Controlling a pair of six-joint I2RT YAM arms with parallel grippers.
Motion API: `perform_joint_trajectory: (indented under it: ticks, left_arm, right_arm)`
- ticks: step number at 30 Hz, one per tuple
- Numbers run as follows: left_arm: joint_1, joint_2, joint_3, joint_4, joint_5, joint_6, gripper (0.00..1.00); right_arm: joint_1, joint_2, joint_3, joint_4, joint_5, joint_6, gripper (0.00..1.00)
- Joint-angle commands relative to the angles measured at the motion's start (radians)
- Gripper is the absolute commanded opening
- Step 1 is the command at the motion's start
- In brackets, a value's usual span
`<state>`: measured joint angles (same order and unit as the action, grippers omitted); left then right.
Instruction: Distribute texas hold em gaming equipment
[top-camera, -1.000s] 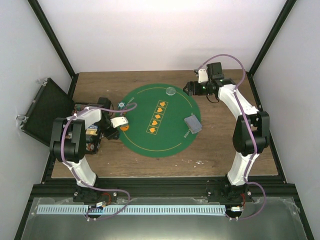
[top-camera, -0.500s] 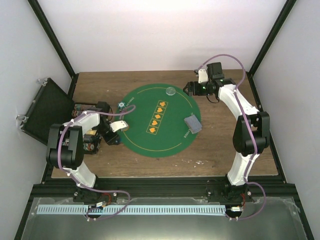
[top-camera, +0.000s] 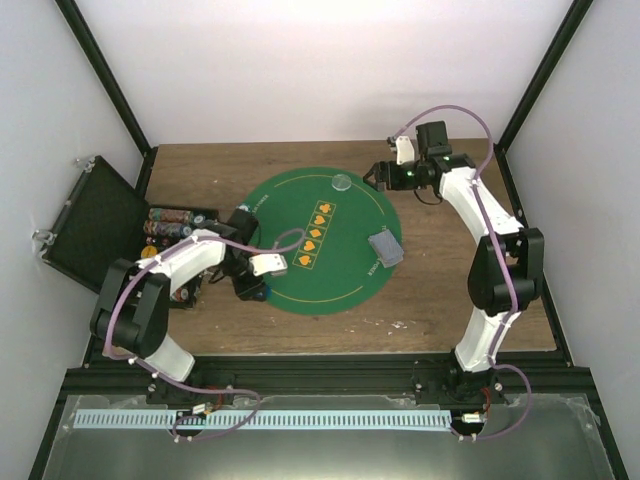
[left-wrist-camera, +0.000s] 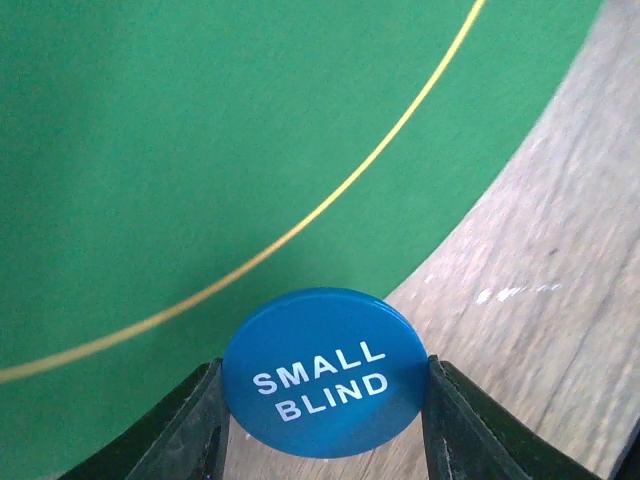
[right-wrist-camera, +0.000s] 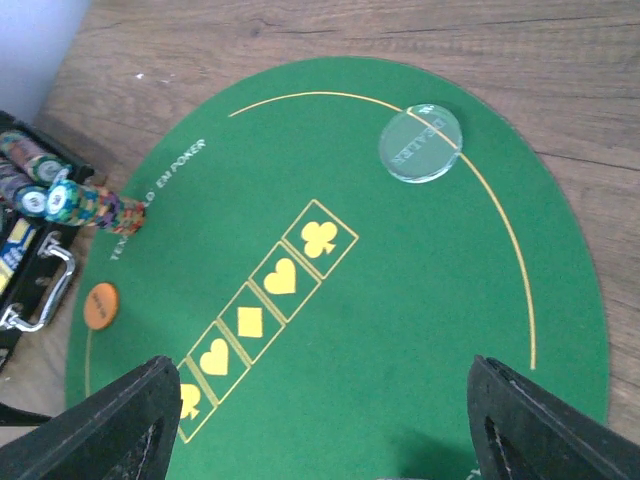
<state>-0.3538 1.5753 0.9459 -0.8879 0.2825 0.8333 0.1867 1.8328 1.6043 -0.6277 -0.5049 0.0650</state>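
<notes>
While my left jaws clamp the round blue disc (left-wrist-camera: 325, 372) lettered SMALL BLIND in white, my right jaws stand apart, a clear disc (right-wrist-camera: 420, 143) lying ahead of them on the green mat (right-wrist-camera: 400, 300).

Discs first, and that's three: one blue disc (left-wrist-camera: 322, 372) low in the left wrist frame, one clear disc (right-wrist-camera: 420, 143) upper right in the right wrist frame, one orange disc (right-wrist-camera: 101, 305) at that frame's left edge. One pile of cards (top-camera: 385, 249), right of centre from above. One green mat (top-camera: 340, 280), carrying five orange suit boxes (right-wrist-camera: 248, 320). One black case (top-camera: 90, 220), far left. Two arms: left arm (top-camera: 165, 275), right arm (top-camera: 480, 215).
</notes>
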Motion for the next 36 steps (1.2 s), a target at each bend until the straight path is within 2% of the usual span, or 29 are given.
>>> perform_joint_trajectory:
  ticks: [1,9,16,22,27,33,36]
  left_arm:
    - [-0.113,0.007,0.073,0.006,0.041,-0.021,0.29]
    - [-0.365,0.174,0.256,0.121,-0.021,-0.082,0.29]
    - [-0.494,0.329,0.399,0.233,-0.070,-0.144,0.29]
    - [-0.546,0.422,0.523,0.321,-0.121,-0.210,0.29]
    - [-0.568,0.520,0.629,0.299,-0.164,-0.267,0.29]
    - [-0.594,0.597,0.691,0.302,-0.231,-0.289,0.29]
    - [-0.596,0.607,0.711,0.279,-0.193,-0.299,0.33]
  right_arm:
    - [0.004,-0.098,-0.046,-0.027,-0.078,0.017,0.79]
    - [0.005,-0.220,-0.151,-0.063,-0.048,0.066,0.81]
    - [-0.036,-0.334,-0.262,-0.021,-0.013,0.120,0.83]
    - [-0.100,-0.410,-0.306,0.013,0.083,0.142,0.85]
    - [-0.125,-0.465,-0.317,0.016,0.164,0.132,0.87]
    - [-0.127,-0.483,-0.330,0.013,0.147,0.113,0.89]
    - [-0.127,-0.487,-0.342,0.015,0.137,0.109,0.89]
